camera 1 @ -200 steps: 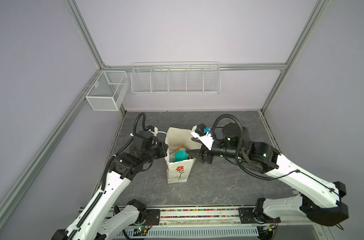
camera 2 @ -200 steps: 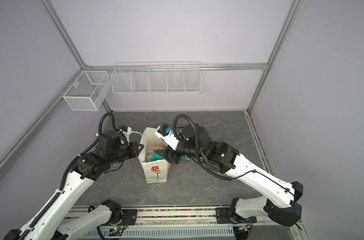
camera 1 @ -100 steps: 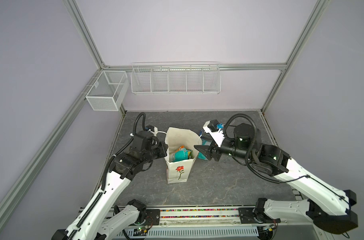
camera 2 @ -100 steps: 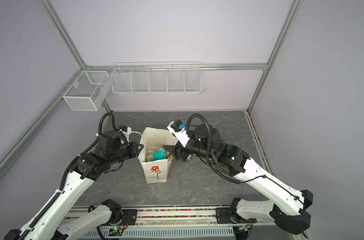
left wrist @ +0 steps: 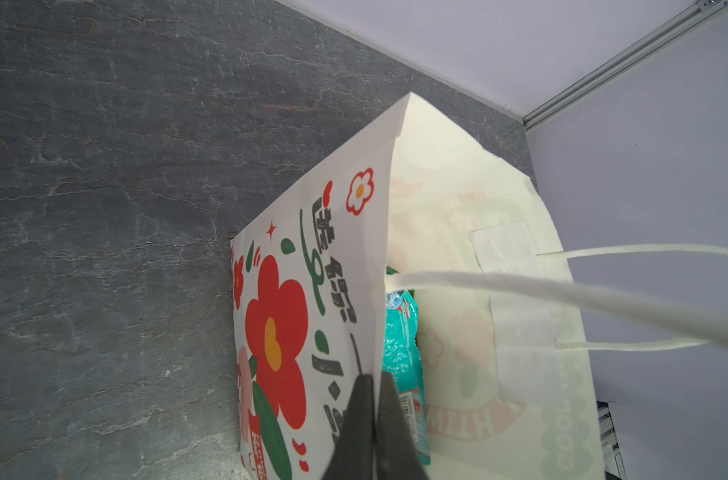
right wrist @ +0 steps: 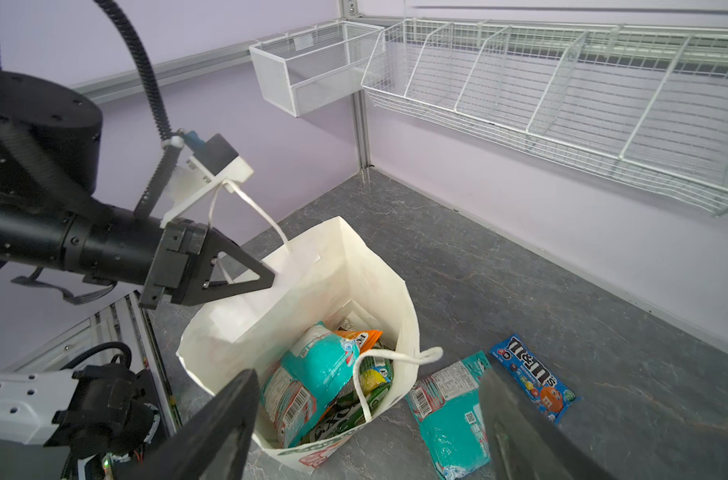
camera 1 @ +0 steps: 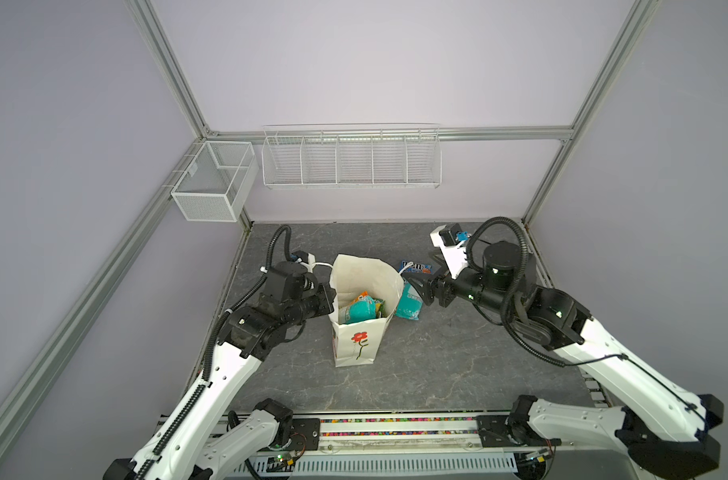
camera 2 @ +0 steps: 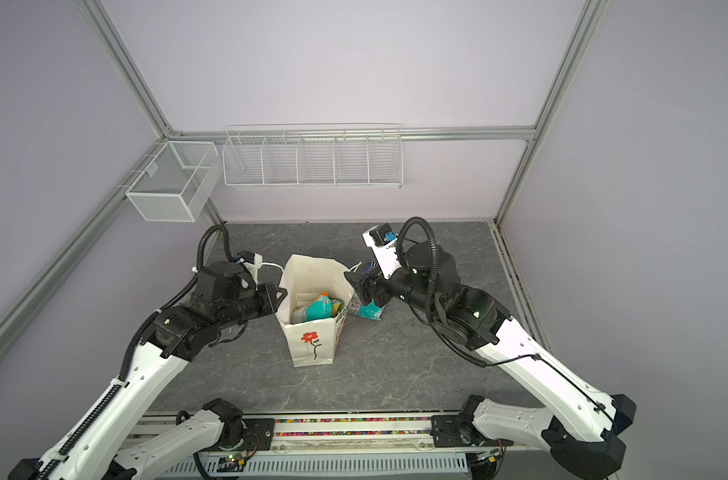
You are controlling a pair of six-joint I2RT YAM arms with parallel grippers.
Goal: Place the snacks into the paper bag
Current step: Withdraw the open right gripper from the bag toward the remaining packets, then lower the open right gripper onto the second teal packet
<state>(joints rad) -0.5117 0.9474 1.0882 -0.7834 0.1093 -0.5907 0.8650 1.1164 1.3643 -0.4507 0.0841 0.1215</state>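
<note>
On the dark grey marbled tabletop point(camera 1: 437, 365) the tall white paper bag point(camera 1: 356, 345) stands upright with several packets inside. Its rim is pinched by the left pincer point(left wrist: 372, 390), jaws together on the paper. Should that pinch tug or slip, the light bag could tip or its mouth fold shut. The flat teal crinkly packet point(right wrist: 453, 415) lies outside, just beside the bag's wall, under the right pincer point(camera 1: 417, 289), whose jaws stand apart and empty. A grab there could snag the white cord handle point(right wrist: 399, 356). The small blue M&M's pack point(right wrist: 532, 378) lies just beyond.
</note>
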